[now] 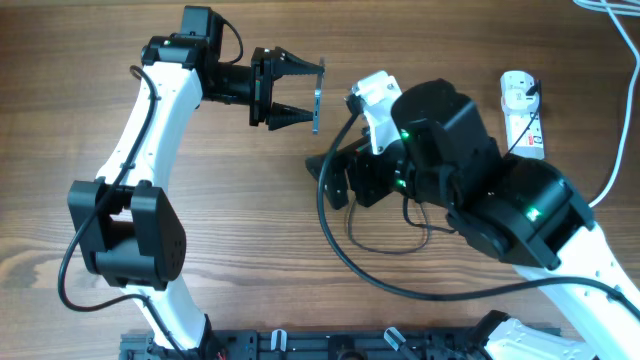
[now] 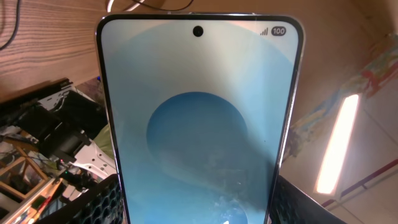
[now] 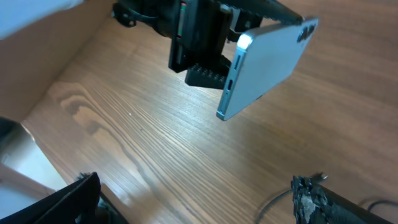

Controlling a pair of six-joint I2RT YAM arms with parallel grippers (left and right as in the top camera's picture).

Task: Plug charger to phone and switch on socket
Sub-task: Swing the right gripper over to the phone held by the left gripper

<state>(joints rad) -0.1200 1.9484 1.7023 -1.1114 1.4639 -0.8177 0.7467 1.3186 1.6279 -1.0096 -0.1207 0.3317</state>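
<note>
Blue-screened phone (image 2: 199,124) clamped edge-on between left gripper (image 1: 314,95) jaws

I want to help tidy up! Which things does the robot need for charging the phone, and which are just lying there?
Needed:
phone, held in the left gripper
charger cable
socket

Just there:
black rail between the arms' bases
</note>
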